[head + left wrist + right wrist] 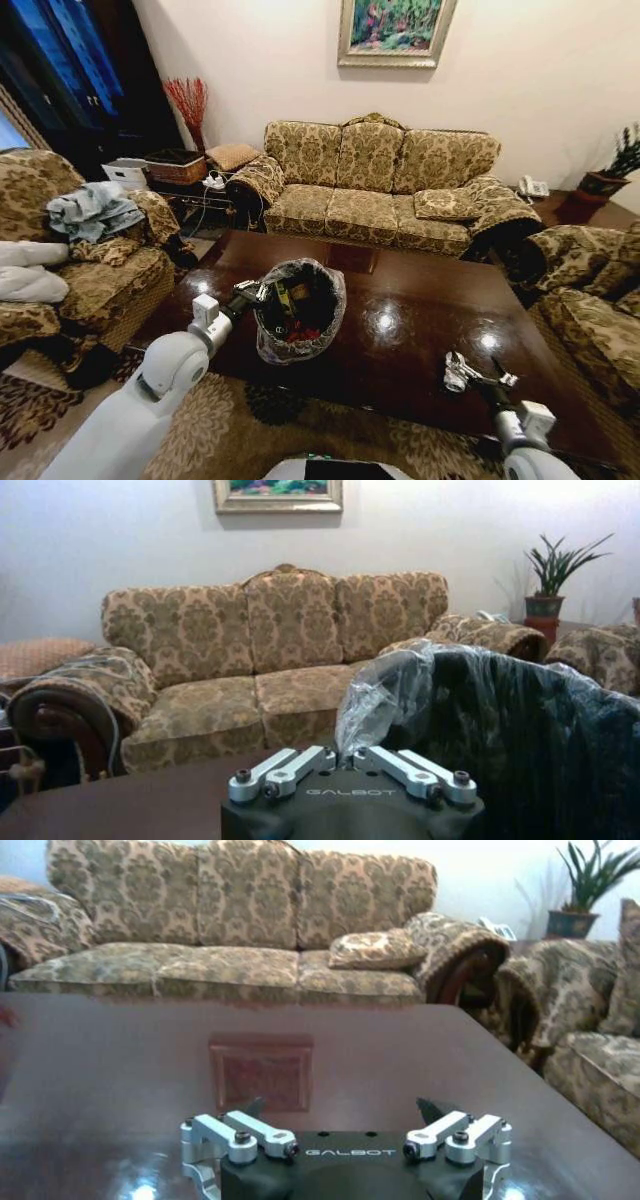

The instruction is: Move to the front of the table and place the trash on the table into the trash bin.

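The trash bin (325, 300), black with a crinkled grey bag, is over the near-left part of the dark glossy table (420, 310); I cannot tell whether it rests on the top. Inside it I see trash (298, 334): something red and a yellow-green piece. My left gripper (250, 293) is shut on the bin's left rim. In the left wrist view the left gripper (345, 754) pinches the bag's edge (385, 694). My right gripper (460, 372) hovers open over the table's near-right part. In the right wrist view the right gripper (340, 1106) holds nothing above the table (120, 1065).
A patterned sofa (370, 185) stands beyond the table's far edge. An armchair (90, 270) piled with clothes is on the left and another armchair (590, 300) on the right. Patterned carpet (240, 430) lies before the table. A woven basket (175, 165) sits far left.
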Controlling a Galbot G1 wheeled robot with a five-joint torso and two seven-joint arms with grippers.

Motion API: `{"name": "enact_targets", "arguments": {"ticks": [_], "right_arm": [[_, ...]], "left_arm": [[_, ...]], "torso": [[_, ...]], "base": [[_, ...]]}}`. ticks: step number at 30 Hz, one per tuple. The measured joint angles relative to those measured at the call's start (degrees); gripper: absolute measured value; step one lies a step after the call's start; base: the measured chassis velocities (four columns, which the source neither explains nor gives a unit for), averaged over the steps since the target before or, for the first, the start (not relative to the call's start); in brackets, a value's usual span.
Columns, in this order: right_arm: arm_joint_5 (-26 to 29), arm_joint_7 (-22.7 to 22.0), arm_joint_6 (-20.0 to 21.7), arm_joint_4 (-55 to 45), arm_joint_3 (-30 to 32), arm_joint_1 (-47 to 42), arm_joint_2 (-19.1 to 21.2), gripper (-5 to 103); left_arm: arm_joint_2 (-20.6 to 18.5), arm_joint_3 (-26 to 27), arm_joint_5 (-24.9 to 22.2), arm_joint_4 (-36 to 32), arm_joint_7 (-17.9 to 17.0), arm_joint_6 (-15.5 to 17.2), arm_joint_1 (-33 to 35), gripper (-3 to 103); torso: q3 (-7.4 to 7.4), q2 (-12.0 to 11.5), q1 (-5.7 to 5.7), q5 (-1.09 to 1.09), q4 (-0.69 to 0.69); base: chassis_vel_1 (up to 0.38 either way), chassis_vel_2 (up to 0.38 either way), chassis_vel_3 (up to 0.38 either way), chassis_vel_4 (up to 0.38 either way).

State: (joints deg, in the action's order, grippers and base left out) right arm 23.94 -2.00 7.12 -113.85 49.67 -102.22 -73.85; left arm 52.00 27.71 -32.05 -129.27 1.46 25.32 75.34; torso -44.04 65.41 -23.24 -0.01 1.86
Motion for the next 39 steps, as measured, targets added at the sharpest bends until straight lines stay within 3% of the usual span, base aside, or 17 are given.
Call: {"name": "enact_targets", "arguments": {"ticks": [9, 11, 14, 17, 22, 29, 33, 39], "right_arm": [[-2.1, -0.4, -2.8, 5.0, -4.7, 3.1, -2.6, 100], [-2.5, -2.9, -2.1, 6.7, -9.6, 5.9, -5.0, 100], [-2.5, -4.1, -1.3, 7.6, -12.0, 7.6, -6.4, 100], [-3.1, -8.2, 0.7, 10.2, -16.9, 11.9, -9.3, 100], [-3.8, -12.7, 1.6, 11.4, -18.7, 14.3, -9.8, 100], [-3.1, -20.6, 4.3, 10.7, -18.5, 15.3, -9.9, 100], [-3.0, -20.1, 5.0, 10.8, -17.4, 15.1, -9.9, 100], [-1.9, -14.5, 6.1, 14.7, -14.0, 15.6, -9.1, 100]], "left_arm": [[0.2, -0.5, 0.1, 0.0, 0.2, -0.1, 0.2, 4], [0.2, -0.7, 0.1, -0.2, 0.2, -0.2, 0.3, 4], [0.1, -0.7, 0.1, -0.3, 0.2, -0.2, 0.3, 4], [-0.2, -0.3, 0.2, -0.5, 0.2, -0.2, 0.6, 4], [-0.4, 0.3, 0.2, -0.5, 0.2, -0.2, 0.8, 4], [-0.9, 0.1, -0.8, 0.5, 0.8, -0.3, -0.1, 4], [-1.0, 0.0, -1.0, 1.2, 0.9, -0.4, -0.5, 4], [-1.0, -0.8, -1.0, 2.6, 1.2, -1.1, -0.9, 4]], "torso": [[0.0, 0.0, 0.0, 0.02, 0.0], [0.0, 0.0, 0.0, 0.05, -0.02], [0.0, 0.0, 0.0, 0.04, -0.03], [0.0, 0.0, 0.0, -0.07, 0.0], [0.0, 0.0, 0.0, -0.02, 0.04], [0.0, 0.0, 0.0, 0.0, -0.02], [0.0, 0.0, 0.0, 0.0, 0.0], [0.0, 0.0, 0.0, 0.01, -0.01]], "base": [[-0.2, -0.2, 0.191, 0.191], [-0.089, -0.11, 0.094, 0.078], [-0.059, -0.099, 0.022, 0.037], [0.035, 0.035, -0.026, -0.016], [0.064, 0.058, -0.033, -0.021], [0.0, 0.0, 0.0, 0.0], [0.0, 0.0, 0.0, 0.0], [0.0, 0.0, 0.0, 0.0]]}}
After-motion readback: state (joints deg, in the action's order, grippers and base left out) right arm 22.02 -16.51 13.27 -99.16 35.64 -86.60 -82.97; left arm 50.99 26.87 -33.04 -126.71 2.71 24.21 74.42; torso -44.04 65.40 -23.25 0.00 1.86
